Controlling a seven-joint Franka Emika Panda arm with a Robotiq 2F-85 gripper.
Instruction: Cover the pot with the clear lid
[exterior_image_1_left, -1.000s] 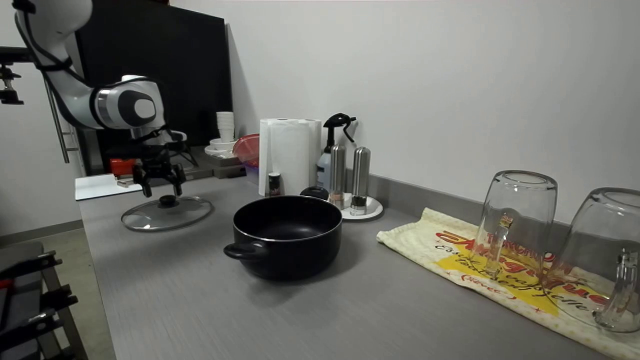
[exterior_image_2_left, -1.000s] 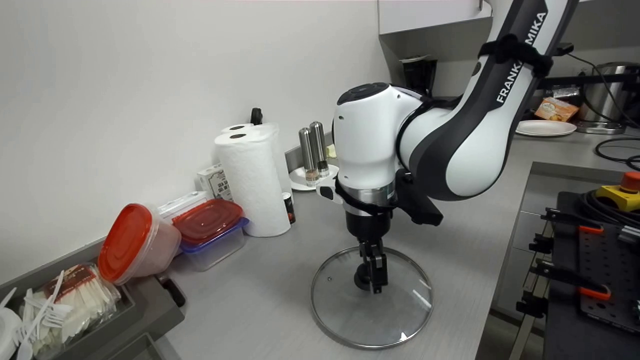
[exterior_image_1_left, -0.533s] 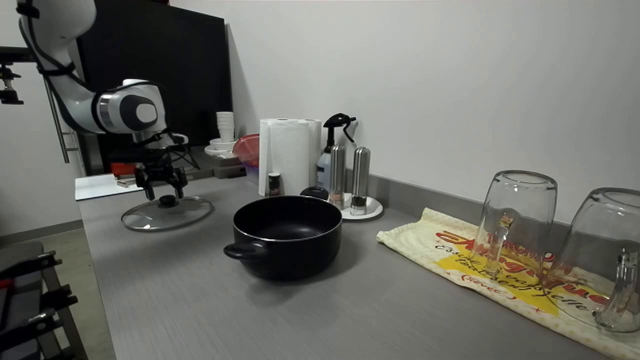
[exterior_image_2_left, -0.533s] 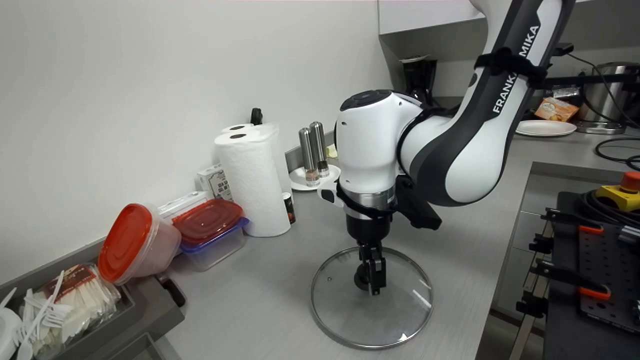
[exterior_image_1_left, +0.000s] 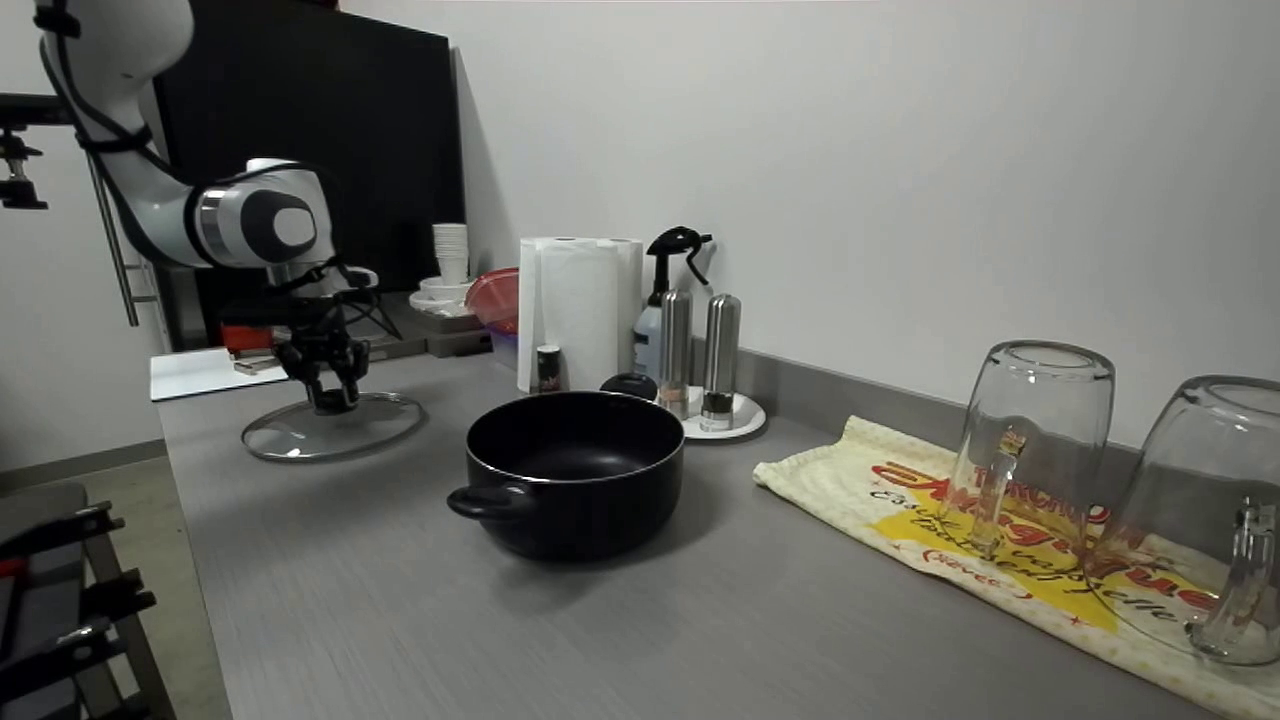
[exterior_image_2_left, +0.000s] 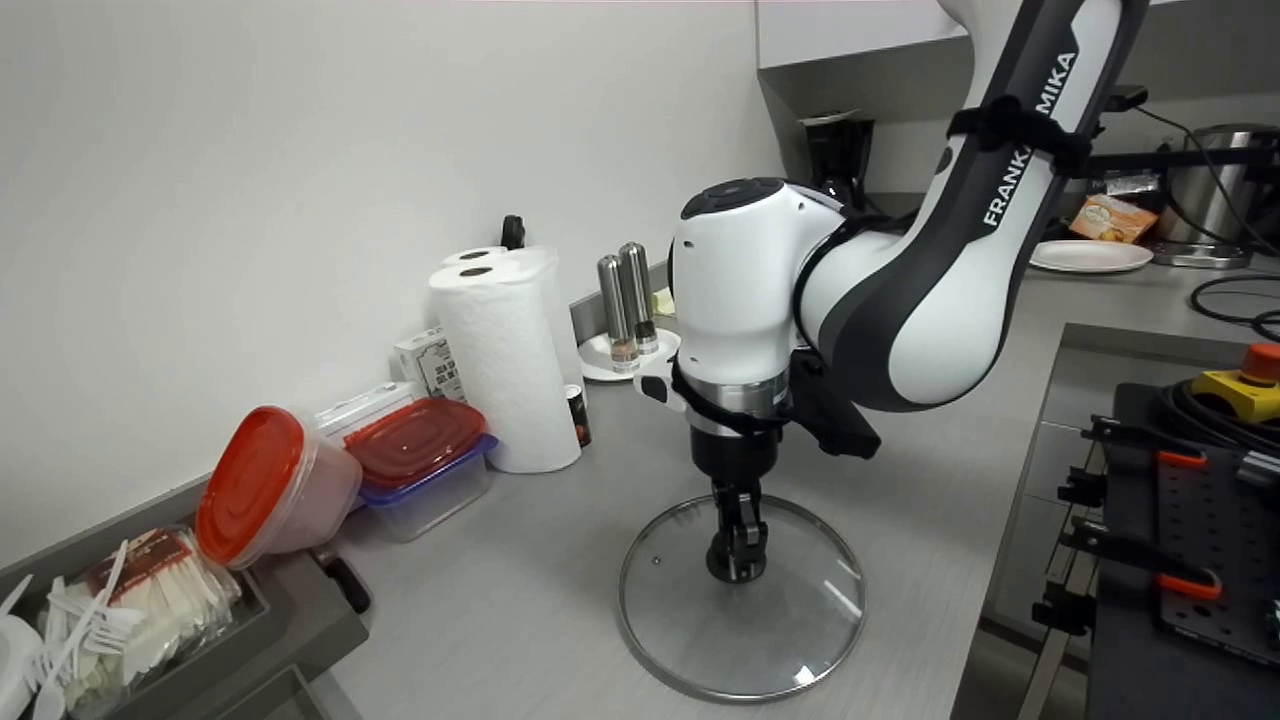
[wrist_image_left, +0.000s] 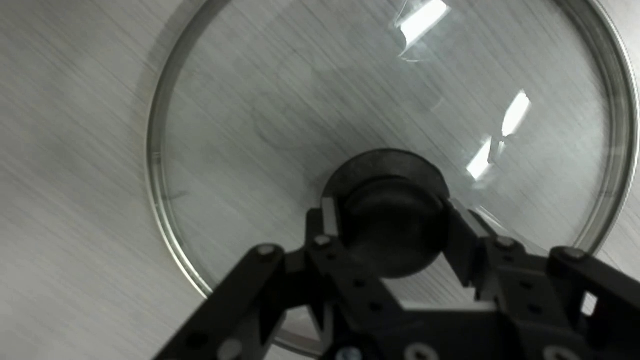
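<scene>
1. Wrist view: I have the tool (wrist_image_left: 392, 222) clasping the dark knob (wrist_image_left: 390, 207) of the lid (wrist_image_left: 370, 110).
2. Both exterior views show me that lid resting on the counter (exterior_image_1_left: 400, 600).
3. In an exterior view, the pot (exterior_image_1_left: 575, 500) sits apart from it.

A wide, low, round, matte black pot (exterior_image_1_left: 590, 512) with two small black side handles (exterior_image_1_left: 495, 501) stands upright and open-topped on the grey counter (exterior_image_1_left: 400, 620), one handle on the side nearest me in an exterior view and the other showing past the far edge. Apart from it, farther off, a round, clear glass lid (exterior_image_2_left: 750, 622) with a thin metal rim (wrist_image_left: 154, 172) lies flat, its black centre knob (wrist_image_left: 392, 215) uppermost, the counter's grey showing through the glass.
</scene>
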